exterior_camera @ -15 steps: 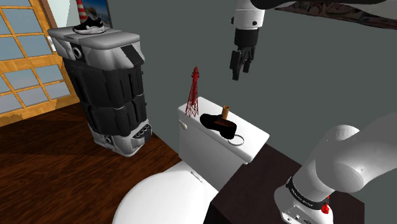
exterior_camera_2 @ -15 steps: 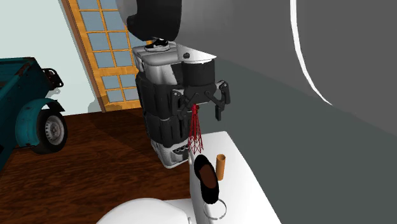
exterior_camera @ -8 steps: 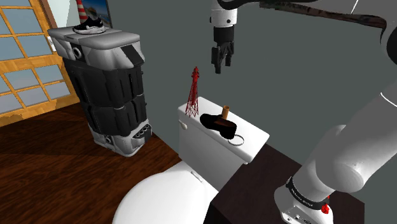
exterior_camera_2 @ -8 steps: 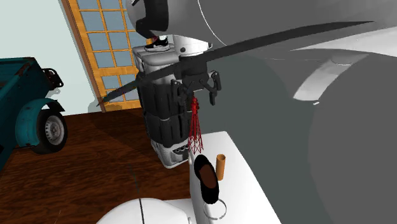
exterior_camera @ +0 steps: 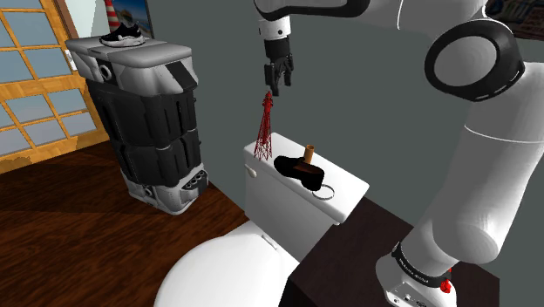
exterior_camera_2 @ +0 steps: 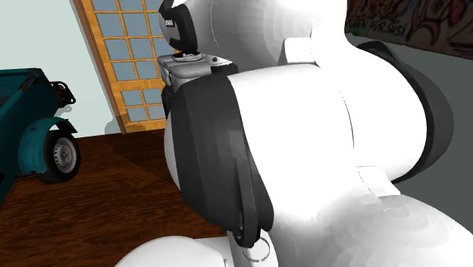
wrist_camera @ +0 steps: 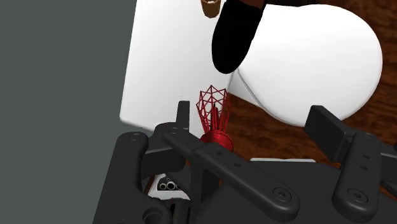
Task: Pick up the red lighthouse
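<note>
Red lighthouse [exterior_camera: 263, 129]: is standing upright at the left end of the white toilet tank [exterior_camera: 349, 185] | tool [exterior_camera: 277, 80]: is arriving from the right, now around the tip, fingers spread wide, holding nothing | meaning: approach is lining up; descent and closing likely remaining.

We see a red lighthouse [exterior_camera: 262, 139] of thin open lattice, perhaps wire; the floor [exterior_camera: 70, 235] is dark glossy wood.

Shoulder cam high beside stand [exterior_camera: 349, 257], facing toilet tank [exterior_camera: 281, 205]; 2nd ext. cam jammed against arm [exterior_camera_2: 303, 136]; wrist cam looks down, same tank.
</note>
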Controlling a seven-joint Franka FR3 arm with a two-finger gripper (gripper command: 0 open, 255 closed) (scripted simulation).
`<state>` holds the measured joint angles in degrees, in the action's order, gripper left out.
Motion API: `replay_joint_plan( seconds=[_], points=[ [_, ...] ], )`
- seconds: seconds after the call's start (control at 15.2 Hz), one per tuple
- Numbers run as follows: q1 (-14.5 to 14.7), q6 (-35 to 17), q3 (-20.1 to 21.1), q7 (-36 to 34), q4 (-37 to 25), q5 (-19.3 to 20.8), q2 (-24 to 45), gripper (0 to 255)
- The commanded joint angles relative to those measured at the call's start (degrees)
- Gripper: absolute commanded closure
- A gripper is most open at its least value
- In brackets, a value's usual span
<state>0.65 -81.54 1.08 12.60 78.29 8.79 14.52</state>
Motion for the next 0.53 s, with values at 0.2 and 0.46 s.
replay_joint_plan(
  seconds=[0.2, 0.46],
  points=[
    [0.74, 6.66, -0.16, 3.05, -20.53, 2.21, 14.8, 0],
    [0.56, 2.71, -0.09, 2.38, -15.04, 2.07, 13.31, 0]
  ],
)
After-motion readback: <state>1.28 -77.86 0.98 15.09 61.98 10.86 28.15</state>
